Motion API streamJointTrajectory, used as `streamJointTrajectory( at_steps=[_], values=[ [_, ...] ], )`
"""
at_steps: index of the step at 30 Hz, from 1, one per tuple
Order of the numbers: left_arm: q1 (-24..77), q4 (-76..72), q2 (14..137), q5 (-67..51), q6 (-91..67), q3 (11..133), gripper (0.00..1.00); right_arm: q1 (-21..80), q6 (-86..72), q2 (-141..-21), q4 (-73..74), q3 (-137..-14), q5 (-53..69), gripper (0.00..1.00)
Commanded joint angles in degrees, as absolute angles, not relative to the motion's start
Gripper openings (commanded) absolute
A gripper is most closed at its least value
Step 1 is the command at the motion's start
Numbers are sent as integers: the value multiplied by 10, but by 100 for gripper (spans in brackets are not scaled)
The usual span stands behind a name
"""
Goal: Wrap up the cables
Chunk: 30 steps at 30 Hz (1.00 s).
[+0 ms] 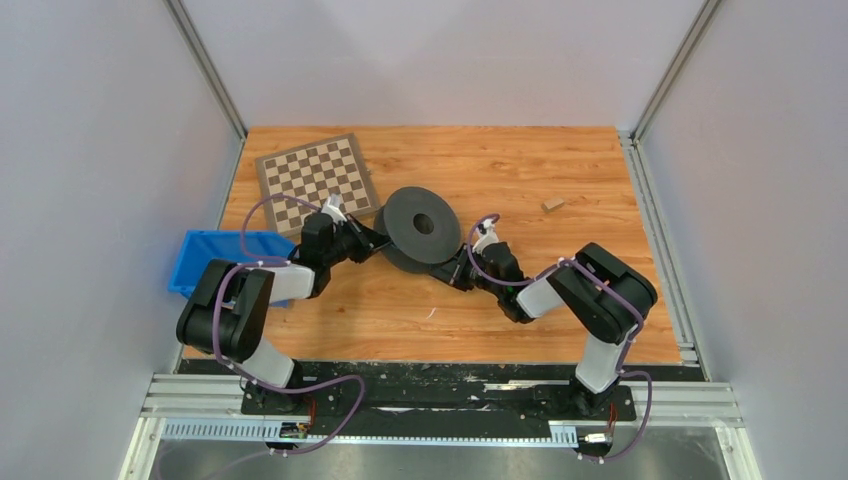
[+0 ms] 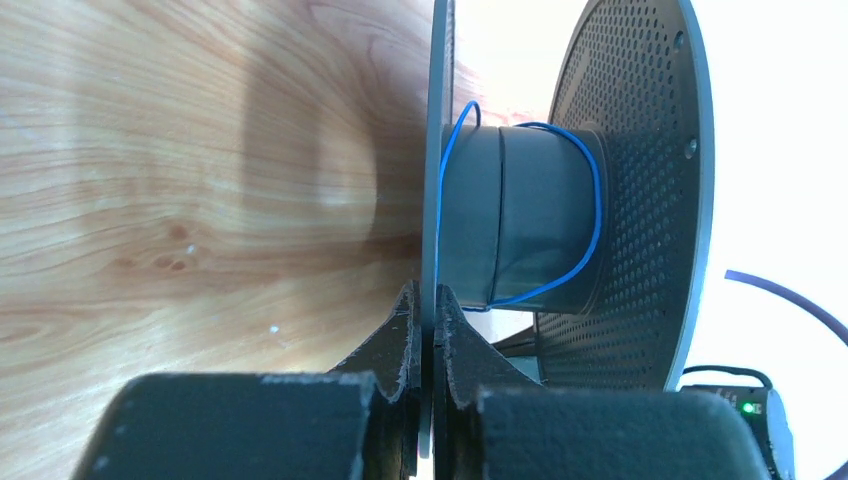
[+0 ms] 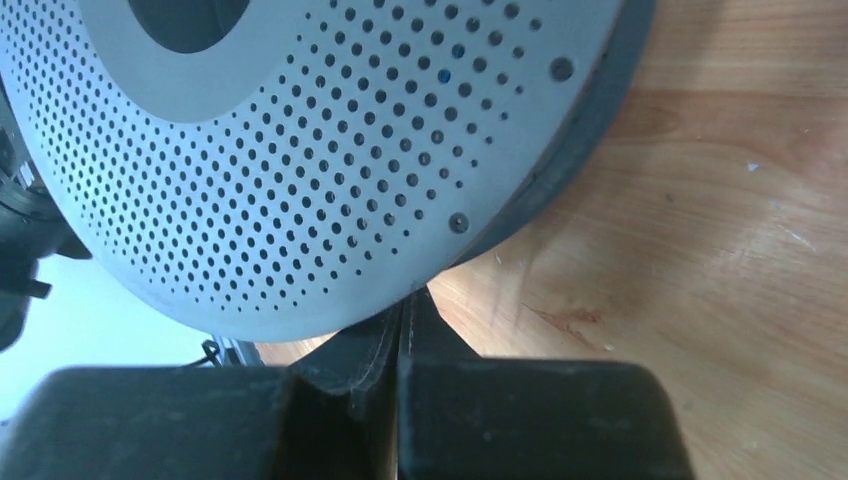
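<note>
The left jaws pinch one disc of the spool to hold it tipped up; the blue cable loops loosely round its middle; the right jaws, pressed together under its rim, maybe steady it.

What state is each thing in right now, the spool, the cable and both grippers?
spool: tilted, one disc clamped at its rim.
cable: loosely looped around the spool's hub, not wound tight.
left gripper: shut on the spool's disc.
right gripper: shut at the spool's edge, nothing seen in its grip.
chessboard: lying flat.
</note>
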<state>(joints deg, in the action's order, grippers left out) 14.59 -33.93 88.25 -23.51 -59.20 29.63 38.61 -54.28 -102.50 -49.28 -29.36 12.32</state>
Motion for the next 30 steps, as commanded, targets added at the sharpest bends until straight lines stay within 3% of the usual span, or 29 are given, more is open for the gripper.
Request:
streamJointTrajectory(
  at_steps=[1, 8, 20, 30],
  values=[
    [170, -418, 905, -192, -609, 293, 0, 388, -607, -1053, -574, -295, 95, 0],
    [207, -456, 924, -151, -620, 285, 0, 379, -619, -1059, -626, -248, 52, 0],
    [232, -494, 939, -156, -614, 252, 3, 330, -646, -1055, -646, -220, 138, 0],
    [254, -516, 957, -147, -614, 238, 15, 313, -673, -1063, -686, -207, 158, 0]
  ],
)
